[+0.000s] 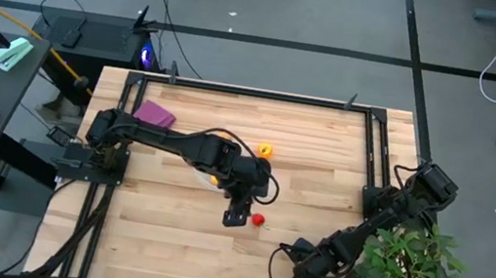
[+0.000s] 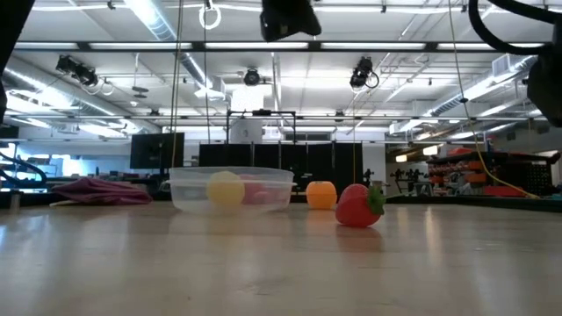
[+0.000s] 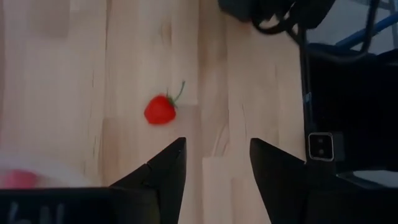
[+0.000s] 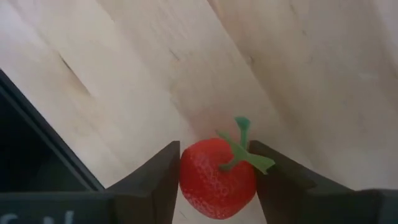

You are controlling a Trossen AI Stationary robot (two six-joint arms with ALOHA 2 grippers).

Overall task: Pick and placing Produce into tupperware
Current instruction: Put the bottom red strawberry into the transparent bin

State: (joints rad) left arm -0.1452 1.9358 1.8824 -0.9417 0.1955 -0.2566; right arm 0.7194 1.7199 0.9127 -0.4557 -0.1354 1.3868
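- One tupperware (image 2: pixel 184 195) stands on the bench (image 1: pixel 163 245) near its middle, under the left arm.
- It holds two pieces of produce: one yellow piece (image 2: pixel 225 188) and one pink piece (image 2: pixel 256 191).
- Three pieces lie loose on the bench: one orange piece (image 1: pixel 265 149) and one pale orange piece beyond the tupperware, and one red strawberry (image 1: pixel 257 220) on its near side, standing free.
- Left hand (image 1: pixel 234 218) hangs high above the bench, just beside the strawberry in the high view; its fingers are spread and hold nothing.
- Right hand (image 1: pixel 299 277) waits near the bench's front right, fingers closed on a second red strawberry.
- One purple cloth (image 1: pixel 155 113) lies at the back left.
- One potted plant (image 1: pixel 415 273) stands at the right edge.
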